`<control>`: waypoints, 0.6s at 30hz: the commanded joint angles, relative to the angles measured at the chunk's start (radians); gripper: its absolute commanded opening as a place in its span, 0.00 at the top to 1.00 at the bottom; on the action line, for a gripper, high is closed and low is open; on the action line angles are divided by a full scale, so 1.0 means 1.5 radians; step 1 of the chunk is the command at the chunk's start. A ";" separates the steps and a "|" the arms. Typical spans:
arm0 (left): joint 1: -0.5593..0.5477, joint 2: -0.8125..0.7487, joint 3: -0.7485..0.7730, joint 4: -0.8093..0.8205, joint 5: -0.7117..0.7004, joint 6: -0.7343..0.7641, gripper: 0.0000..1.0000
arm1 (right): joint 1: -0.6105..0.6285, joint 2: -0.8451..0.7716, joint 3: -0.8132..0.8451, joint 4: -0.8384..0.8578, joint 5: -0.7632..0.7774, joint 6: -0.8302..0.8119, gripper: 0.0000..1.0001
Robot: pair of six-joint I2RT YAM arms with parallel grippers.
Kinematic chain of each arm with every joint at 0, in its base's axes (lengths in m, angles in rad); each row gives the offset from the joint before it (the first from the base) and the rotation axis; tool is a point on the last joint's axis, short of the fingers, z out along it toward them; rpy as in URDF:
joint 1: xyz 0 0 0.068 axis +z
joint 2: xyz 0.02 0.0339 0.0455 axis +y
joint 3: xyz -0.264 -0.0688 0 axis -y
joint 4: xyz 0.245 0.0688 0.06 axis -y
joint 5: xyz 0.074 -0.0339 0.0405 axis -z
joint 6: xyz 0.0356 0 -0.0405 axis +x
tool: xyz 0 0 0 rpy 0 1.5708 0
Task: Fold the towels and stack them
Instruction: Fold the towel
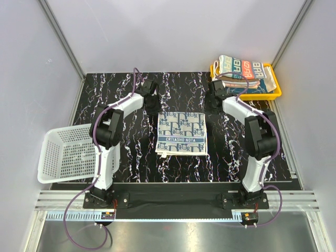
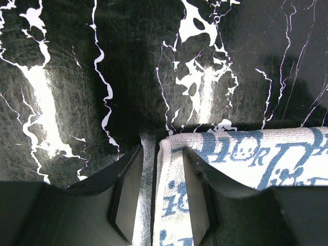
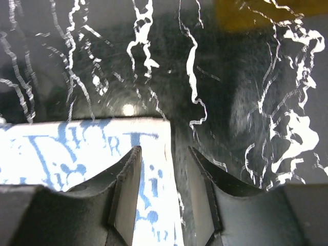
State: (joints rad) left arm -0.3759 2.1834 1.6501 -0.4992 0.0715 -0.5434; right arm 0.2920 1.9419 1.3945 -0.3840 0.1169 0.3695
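A white towel with navy pattern lies flat in the middle of the black marbled table. My left gripper is at its far left corner. In the left wrist view the gripper is open, and the towel's left edge lies between the fingers. My right gripper is at the far right corner. In the right wrist view that gripper is open and straddles the towel's right edge. Folded towels, a teal-red lettered one on top, are stacked in the tray.
A yellow plastic tray sits at the back right corner of the table. A white mesh basket stands upright at the left edge. White walls enclose the table on three sides.
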 commanded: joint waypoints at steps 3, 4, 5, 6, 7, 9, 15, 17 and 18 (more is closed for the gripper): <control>0.006 0.005 0.022 -0.008 0.004 0.004 0.57 | 0.022 -0.040 -0.026 0.026 -0.019 0.012 0.52; 0.007 0.005 0.024 -0.008 0.003 0.004 0.57 | 0.027 -0.035 -0.023 0.024 -0.018 0.007 0.52; 0.007 0.005 0.024 -0.010 0.004 0.004 0.57 | 0.028 -0.028 -0.016 0.020 -0.017 0.006 0.52; 0.007 0.006 0.024 -0.010 0.003 0.004 0.57 | 0.029 -0.013 -0.013 0.015 -0.018 0.006 0.53; 0.007 0.006 0.024 -0.010 0.002 0.005 0.57 | 0.029 -0.005 -0.011 0.013 -0.017 0.002 0.53; 0.008 0.007 0.025 -0.011 0.004 0.005 0.57 | 0.029 0.011 -0.003 0.010 -0.015 -0.002 0.53; 0.009 0.012 0.025 -0.013 0.008 0.005 0.57 | 0.028 0.071 0.042 -0.022 0.016 -0.029 0.52; 0.009 0.013 0.025 -0.015 0.009 0.007 0.57 | 0.027 0.082 0.057 -0.030 0.030 -0.035 0.51; 0.009 0.014 0.026 -0.016 0.009 0.007 0.57 | 0.023 0.090 0.060 -0.034 0.038 -0.035 0.52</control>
State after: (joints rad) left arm -0.3698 2.1834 1.6550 -0.5152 0.0757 -0.5426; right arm 0.3317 2.0487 1.4322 -0.4122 0.1230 0.3420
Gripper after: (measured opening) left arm 0.428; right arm 0.483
